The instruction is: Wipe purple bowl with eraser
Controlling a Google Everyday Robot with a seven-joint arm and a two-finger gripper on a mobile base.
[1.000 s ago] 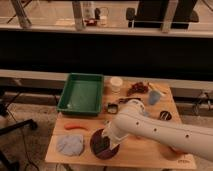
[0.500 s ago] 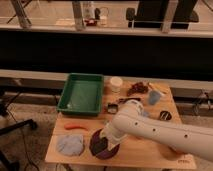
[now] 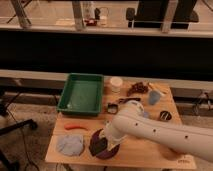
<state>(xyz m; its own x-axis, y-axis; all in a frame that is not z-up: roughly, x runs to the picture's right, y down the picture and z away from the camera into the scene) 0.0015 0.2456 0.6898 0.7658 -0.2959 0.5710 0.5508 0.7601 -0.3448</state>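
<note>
The purple bowl (image 3: 102,148) sits near the front edge of the wooden table (image 3: 135,150), right of a blue cloth. My white arm reaches in from the lower right, and my gripper (image 3: 101,138) is above the bowl, over its middle. The wrist covers much of the bowl. The eraser is hidden under the gripper; I cannot make it out.
A green tray (image 3: 82,94) stands at the back left. A blue cloth (image 3: 70,145) and an orange carrot-like item (image 3: 74,126) lie left of the bowl. A white cup (image 3: 115,83), a blue cup (image 3: 155,97) and small dark items (image 3: 136,89) are at the back right.
The arm has shifted slightly over the bowl, the gripper moving a little above it. Nothing else moved.
</note>
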